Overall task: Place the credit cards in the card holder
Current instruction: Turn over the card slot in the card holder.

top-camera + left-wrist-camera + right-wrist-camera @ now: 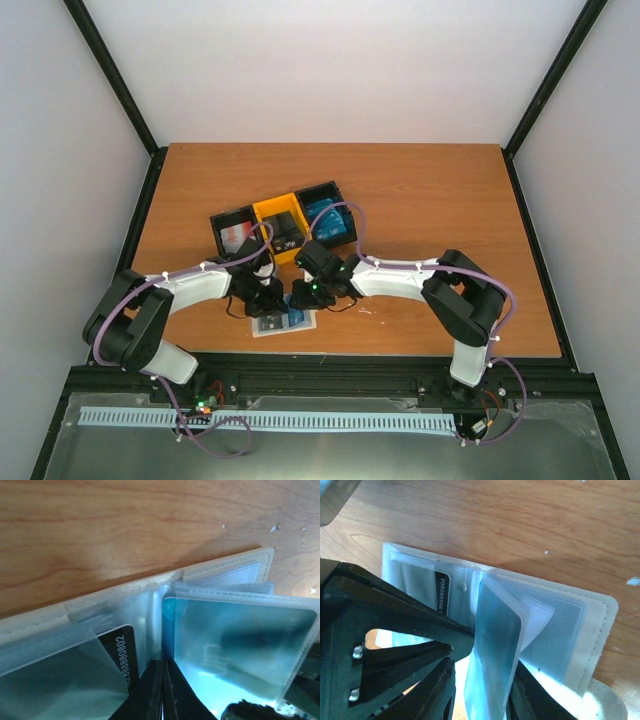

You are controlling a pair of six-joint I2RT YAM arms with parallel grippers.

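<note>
The beige card holder point(283, 323) lies open near the table's front edge, its clear pockets up. A black credit card point(122, 650) sits in a left pocket. A blue credit card point(240, 635) stands tilted inside a raised clear sleeve. My left gripper point(162, 672) is shut, its tips at the fold against that sleeve's edge; whether it pinches film does not show. My right gripper point(485, 680) straddles the blue card point(495, 645), with a slit of light by one finger. In the top view the left gripper point(270, 298) and the right gripper point(300, 295) meet over the holder.
A black-and-yellow three-compartment tray point(262, 212) stands just behind the grippers. It holds red-and-white cards point(236, 236), black cards point(288, 240) and blue cards point(325, 215). The left gripper's black fingers point(410, 620) fill the left of the right wrist view.
</note>
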